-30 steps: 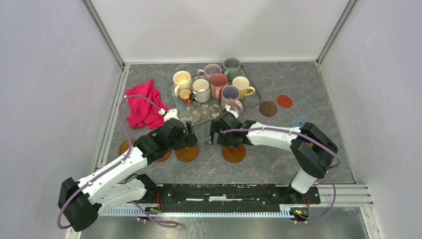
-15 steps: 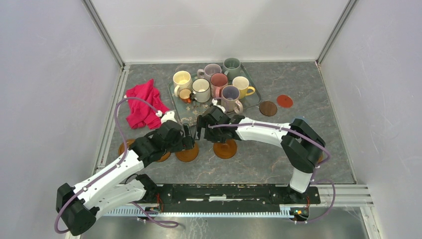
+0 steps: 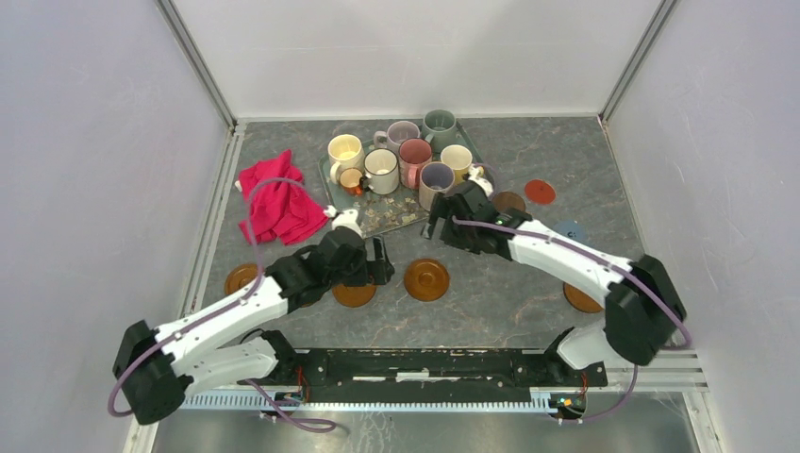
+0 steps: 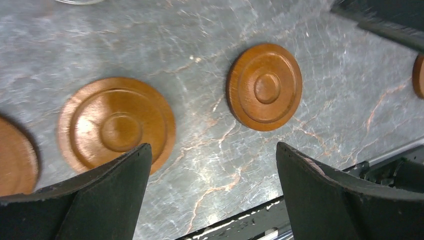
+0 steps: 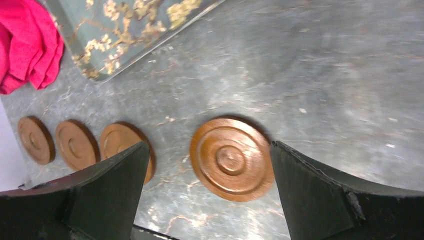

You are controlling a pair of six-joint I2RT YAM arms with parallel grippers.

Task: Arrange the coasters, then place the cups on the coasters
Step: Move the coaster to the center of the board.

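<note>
Orange-brown coasters lie in a row near the front: one [image 3: 241, 277] at the left, one [image 3: 355, 294] partly under my left arm, one [image 3: 426, 279] in the middle. Another [image 3: 582, 298] lies at the front right. Dark brown [image 3: 509, 201], red [image 3: 540, 192] and grey-blue [image 3: 569, 230] coasters lie at the right. The cups, such as cream [image 3: 345, 151], white [image 3: 381, 171] and pink [image 3: 414, 156], stand on the tray [image 3: 396, 213]. My left gripper [image 4: 212, 165] hangs open over bare table between two coasters [image 4: 117, 131] [image 4: 265, 86]. My right gripper [image 5: 208, 147] is open above the middle coaster [image 5: 231, 159], holding nothing.
A red cloth [image 3: 275, 203] lies left of the floral tray [image 5: 135, 35]. Walls enclose the table on three sides. The arms' base rail [image 3: 425, 363] runs along the near edge.
The right gripper slid an orange coaster leftward into the row, then drew back toward the tray's right end. The left gripper shifted slightly right and stays open.
</note>
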